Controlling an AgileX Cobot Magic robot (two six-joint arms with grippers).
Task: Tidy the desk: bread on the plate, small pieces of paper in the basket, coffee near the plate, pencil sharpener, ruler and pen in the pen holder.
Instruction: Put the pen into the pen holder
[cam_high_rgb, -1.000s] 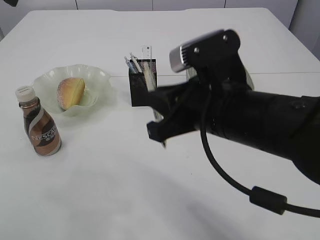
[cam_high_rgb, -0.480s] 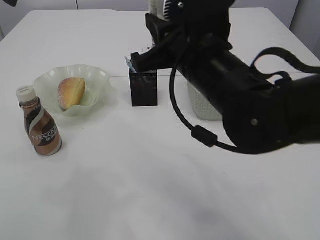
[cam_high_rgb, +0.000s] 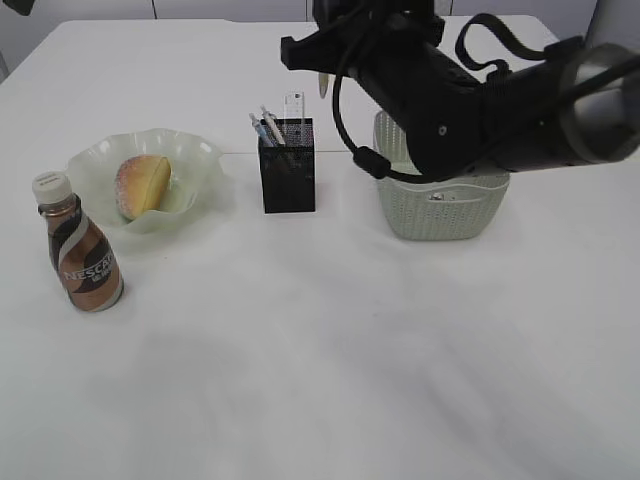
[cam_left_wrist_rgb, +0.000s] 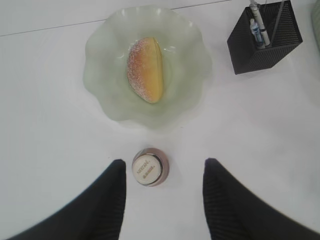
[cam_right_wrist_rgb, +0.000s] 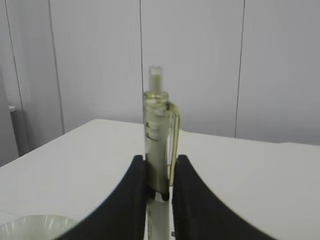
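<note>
Right fingers (cam_right_wrist_rgb: 141, 182) pinching slim clear plastic pen (cam_right_wrist_rgb: 156, 150), left fingers (cam_left_wrist_rgb: 112, 200) spread above ribbed-cap coffee (cam_left_wrist_rgb: 148, 168)

place: a plain lab or office-like test room
desk (cam_high_rgb: 300, 380): large bare white tabletop filling the view
walls (cam_right_wrist_rgb: 200, 65): pale grey panels with vertical seams, behind the desk's far edge
arm (cam_high_rgb: 480, 100): black robot arm with a loose cable, above the desk's far right
props: a few staged items on the desk
</note>
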